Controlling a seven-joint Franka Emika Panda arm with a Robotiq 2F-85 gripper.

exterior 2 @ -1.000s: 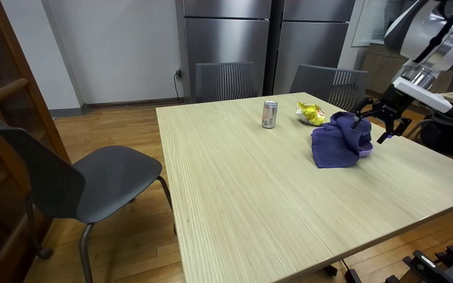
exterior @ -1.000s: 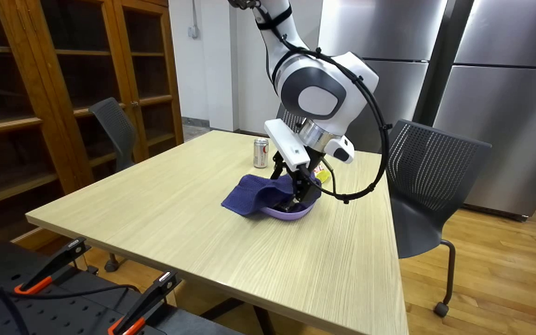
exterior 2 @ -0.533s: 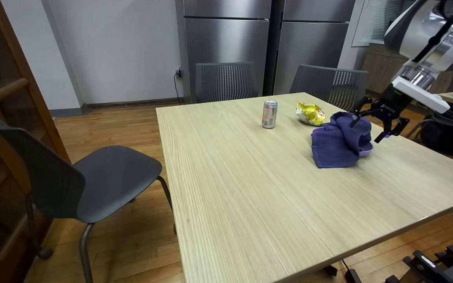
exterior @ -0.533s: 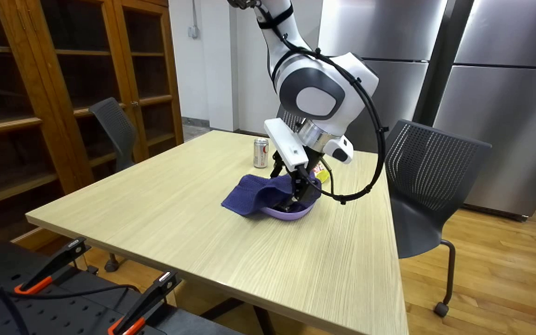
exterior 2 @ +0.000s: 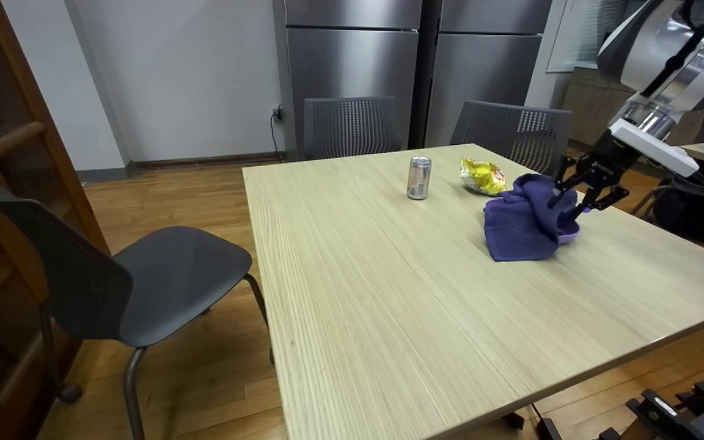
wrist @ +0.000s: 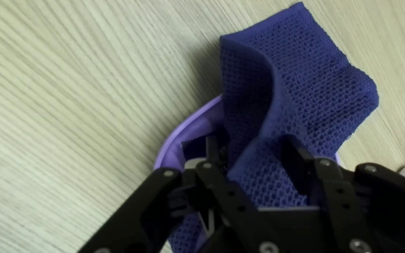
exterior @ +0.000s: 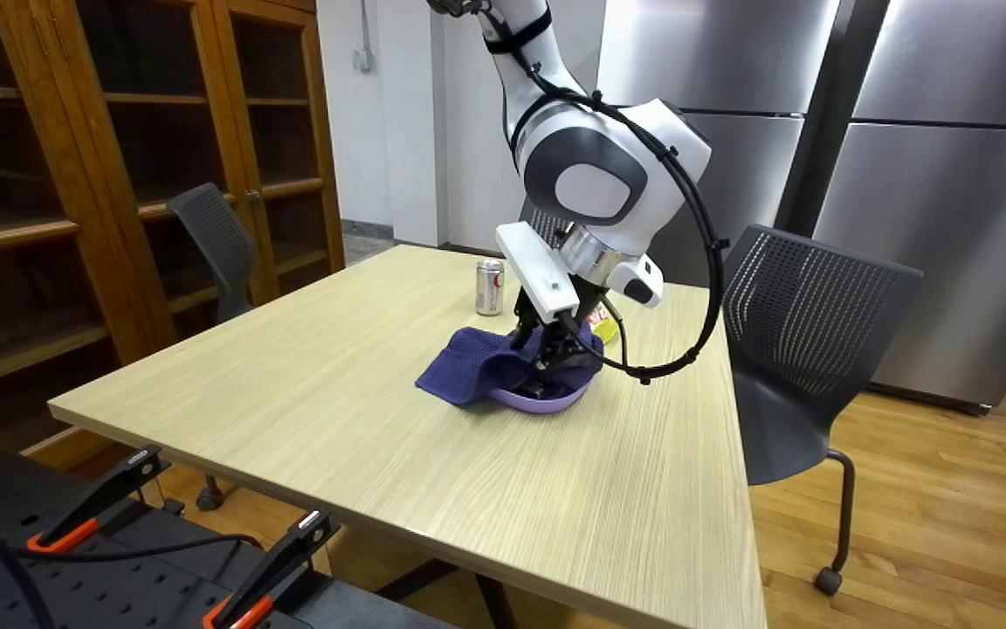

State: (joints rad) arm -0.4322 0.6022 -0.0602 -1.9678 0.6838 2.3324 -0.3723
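Your claw, spread partway, straddles a fold of the blue towel draped over the purple bowl on the surface.

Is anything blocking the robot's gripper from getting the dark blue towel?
Nothing visible is. The gripper has a fold of the towel between its fingers. The purple bowl sits beneath, not between them; the can and yellow bag stand apart.

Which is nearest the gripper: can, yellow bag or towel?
The towel: the gripper, jaws apart, straddles its fold; the can and yellow bag sit farther off.
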